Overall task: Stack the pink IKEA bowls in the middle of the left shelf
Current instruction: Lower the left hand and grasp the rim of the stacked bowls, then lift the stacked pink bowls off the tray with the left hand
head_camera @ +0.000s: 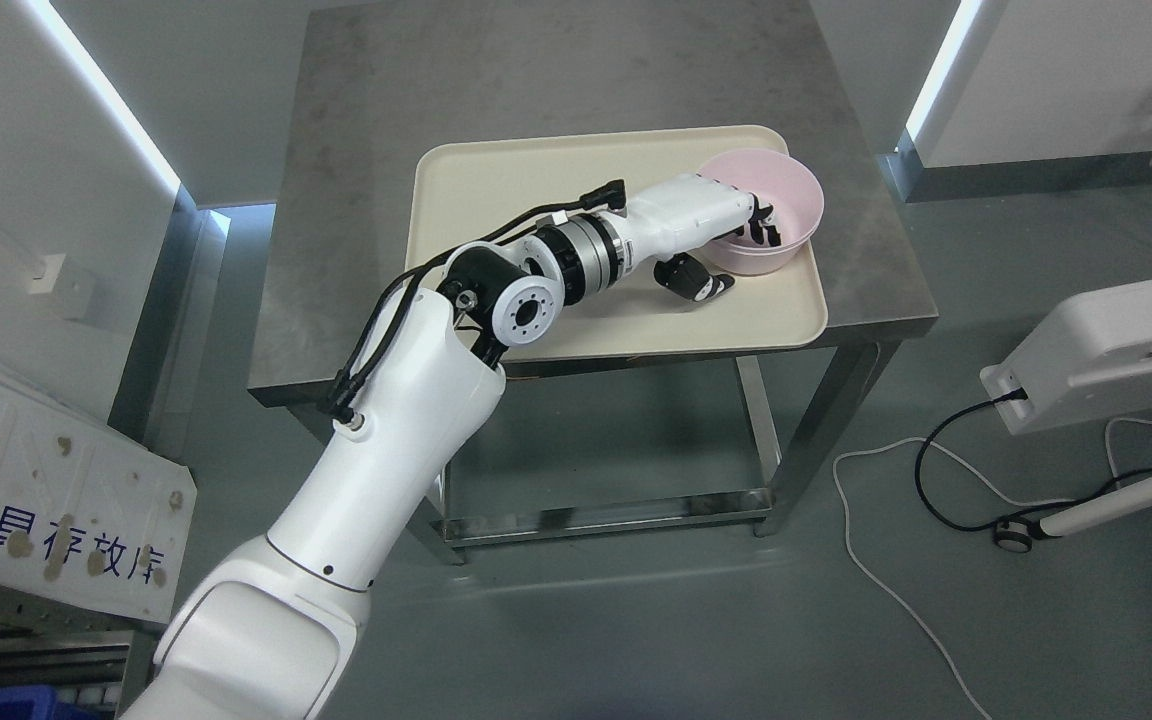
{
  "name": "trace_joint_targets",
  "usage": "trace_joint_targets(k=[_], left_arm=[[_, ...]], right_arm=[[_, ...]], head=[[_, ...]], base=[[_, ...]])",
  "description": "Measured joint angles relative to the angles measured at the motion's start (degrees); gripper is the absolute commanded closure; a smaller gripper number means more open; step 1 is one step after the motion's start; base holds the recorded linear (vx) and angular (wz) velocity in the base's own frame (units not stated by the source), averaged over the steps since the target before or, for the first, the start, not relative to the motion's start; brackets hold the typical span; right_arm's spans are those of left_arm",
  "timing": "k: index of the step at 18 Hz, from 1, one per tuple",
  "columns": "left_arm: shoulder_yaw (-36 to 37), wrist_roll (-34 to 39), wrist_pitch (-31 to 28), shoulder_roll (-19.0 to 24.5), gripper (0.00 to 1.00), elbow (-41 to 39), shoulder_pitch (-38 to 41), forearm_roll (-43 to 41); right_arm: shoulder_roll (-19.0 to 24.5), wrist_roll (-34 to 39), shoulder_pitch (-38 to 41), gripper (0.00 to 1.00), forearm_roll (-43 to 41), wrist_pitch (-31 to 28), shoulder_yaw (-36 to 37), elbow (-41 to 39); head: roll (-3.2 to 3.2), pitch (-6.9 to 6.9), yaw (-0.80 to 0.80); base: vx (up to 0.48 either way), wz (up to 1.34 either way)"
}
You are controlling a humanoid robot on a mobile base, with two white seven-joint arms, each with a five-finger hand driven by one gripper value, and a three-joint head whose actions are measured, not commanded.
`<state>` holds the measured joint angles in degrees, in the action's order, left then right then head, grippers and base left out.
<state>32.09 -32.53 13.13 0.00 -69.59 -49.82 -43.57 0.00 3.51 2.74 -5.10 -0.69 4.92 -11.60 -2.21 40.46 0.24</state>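
Head view shows left hand (726, 240) pinching the pink bowl (786, 195) rim, fingers inside, thumb outside, on the tray's (496, 180) far right.

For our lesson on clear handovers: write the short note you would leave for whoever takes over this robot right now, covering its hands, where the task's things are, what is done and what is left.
Left hand: reaching across the cream tray, fingers hooked over the near rim of the pink bowl, thumb outside and below it; the grasp looks made.
Right hand: out of view.
Pink bowl: sits on the tray's far right corner, on the steel table. Only one bowl shows.
Done: the bowl is reached and gripped, not visibly lifted.
Left: lift it, carry it to the left shelf's middle level and stack it there. That shelf level is not visible from here.
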Motion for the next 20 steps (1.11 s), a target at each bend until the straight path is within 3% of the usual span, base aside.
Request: trace_joint_targets(k=[2, 11, 20], left_arm=[[-0.61, 0.03, 2.43, 0.0, 1.0, 0.42, -0.08, -0.38], [-8.89, -0.03, 14.25, 0.0, 0.99, 1.27, 1.05, 0.32], [-22.26, -3.63, 24.22, 0.0, 0.99, -4.24, 8.65, 9.83]], right_arm=[[0.0, 0.0, 0.0, 0.0, 0.0, -0.01, 0.0, 0.0], [0.0, 0.0, -0.01, 0.0, 0.0, -0.03, 0.0, 0.0], [0.0, 0.0, -0.02, 0.0, 0.0, -0.05, 0.0, 0.0]], head=[[0.0, 0.0, 0.0], [0.0, 0.0, 0.0], [0.0, 0.0, 0.0]], base=[[0.0, 0.0], [0.0, 0.0], [0.0, 0.0]])
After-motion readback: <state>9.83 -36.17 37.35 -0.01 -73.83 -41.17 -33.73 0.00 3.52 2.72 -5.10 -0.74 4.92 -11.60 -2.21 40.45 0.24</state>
